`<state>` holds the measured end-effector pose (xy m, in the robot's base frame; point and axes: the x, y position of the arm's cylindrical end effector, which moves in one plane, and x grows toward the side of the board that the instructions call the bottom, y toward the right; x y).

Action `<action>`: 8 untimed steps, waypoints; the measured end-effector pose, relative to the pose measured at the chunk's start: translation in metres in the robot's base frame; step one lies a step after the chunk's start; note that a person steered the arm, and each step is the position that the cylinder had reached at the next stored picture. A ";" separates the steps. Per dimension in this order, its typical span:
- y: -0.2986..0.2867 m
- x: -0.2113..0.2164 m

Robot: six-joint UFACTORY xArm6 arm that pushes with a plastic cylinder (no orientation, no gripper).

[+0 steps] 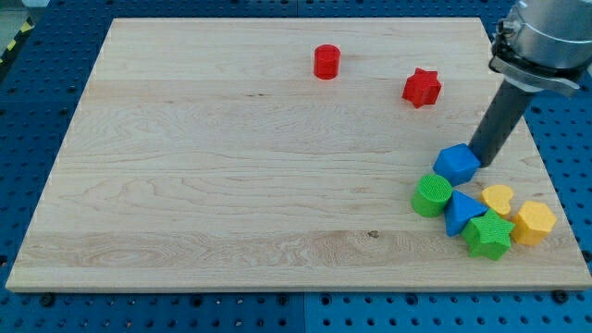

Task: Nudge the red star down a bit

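The red star [422, 88] lies on the wooden board [231, 166] toward the view's upper right. My tip [479, 160] is at the end of the dark rod, below and to the right of the star, right against the upper right side of the blue block [457, 164]. A gap of bare board separates the tip from the star.
A red cylinder [326, 62] stands left of the star. At the lower right are clustered a green cylinder [432, 195], a blue triangle [460, 215], a green star [489, 236], a yellow heart-like block [498, 198] and a yellow hexagon [534, 223].
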<state>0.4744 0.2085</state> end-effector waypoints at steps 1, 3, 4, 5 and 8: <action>-0.017 0.000; -0.038 -0.005; -0.089 -0.044; -0.127 -0.085; -0.109 -0.183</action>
<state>0.2912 0.0992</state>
